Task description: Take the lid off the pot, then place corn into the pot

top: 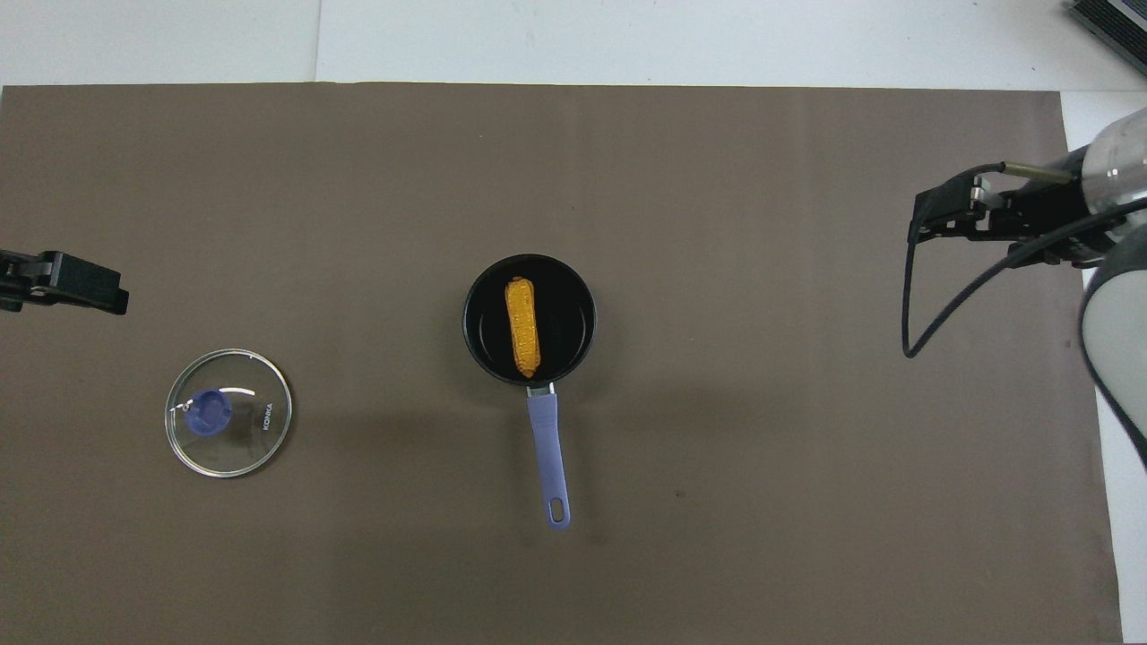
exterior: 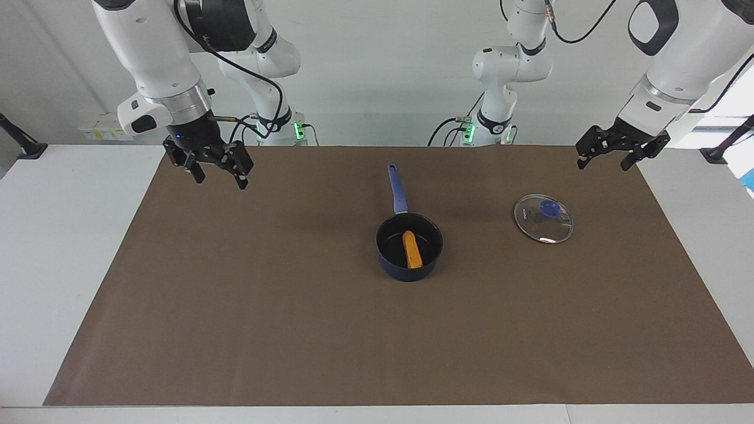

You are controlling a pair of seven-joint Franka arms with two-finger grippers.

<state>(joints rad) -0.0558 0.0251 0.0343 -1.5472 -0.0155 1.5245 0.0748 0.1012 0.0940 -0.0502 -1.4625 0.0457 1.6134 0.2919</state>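
Note:
The dark blue pot [exterior: 406, 272] [top: 570, 313] stands uncovered mid-table, its long handle [exterior: 397, 188] pointing toward the robots. Inside it the orange corn [exterior: 412, 249] [top: 522, 327] lies flat on the black bottom. The glass lid [exterior: 543, 219] [top: 228, 412] with its blue knob rests flat on the mat, toward the left arm's end of the table. My right gripper [exterior: 219, 178] [top: 959, 208] hangs open and empty above the mat's corner at the right arm's end. Above the mat's edge near the lid, my left gripper [exterior: 604, 164] [top: 67, 282] waits open and empty.
A brown mat [exterior: 294, 324] covers most of the white table. Small white boxes [exterior: 106, 126] sit by the wall at the right arm's end. A cable loop [top: 909, 305] dangles from the right wrist.

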